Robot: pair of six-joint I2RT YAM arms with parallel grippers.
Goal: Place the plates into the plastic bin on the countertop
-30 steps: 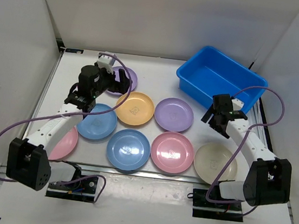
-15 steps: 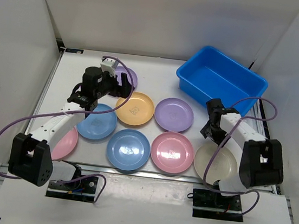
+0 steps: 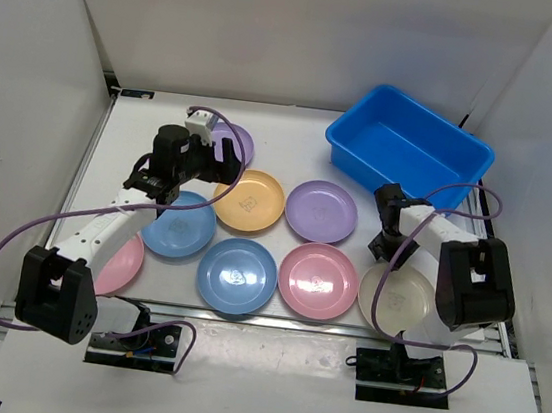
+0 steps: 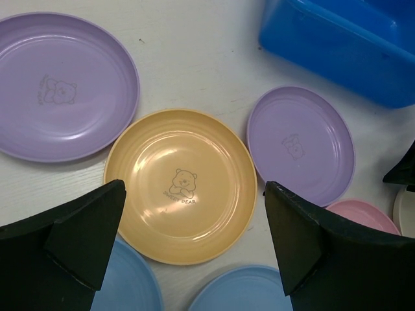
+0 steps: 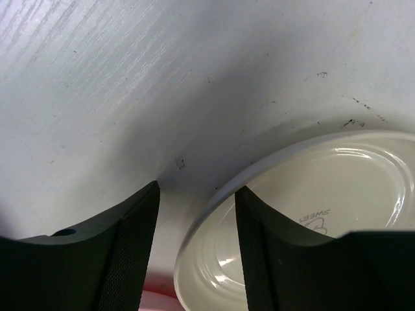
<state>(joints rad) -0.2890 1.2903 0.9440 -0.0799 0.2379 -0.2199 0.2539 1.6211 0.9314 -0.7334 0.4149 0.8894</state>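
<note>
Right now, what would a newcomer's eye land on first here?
The bright blue bin at the back right of the white countertop, empty. Then eight pastel plates spread across the middle and front. The right gripper is down at the rim of the cream plate, front right, a finger either side; the left gripper hangs open over the orange plate.

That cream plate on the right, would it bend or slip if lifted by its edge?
The cream plate looks like thin moulded plastic, so it is probably stiff and light. Its glossy surface shows reflections, so it may slip between the fingers. Being shallow and flat on the countertop, a push would likely slide it, not tip it.
</note>
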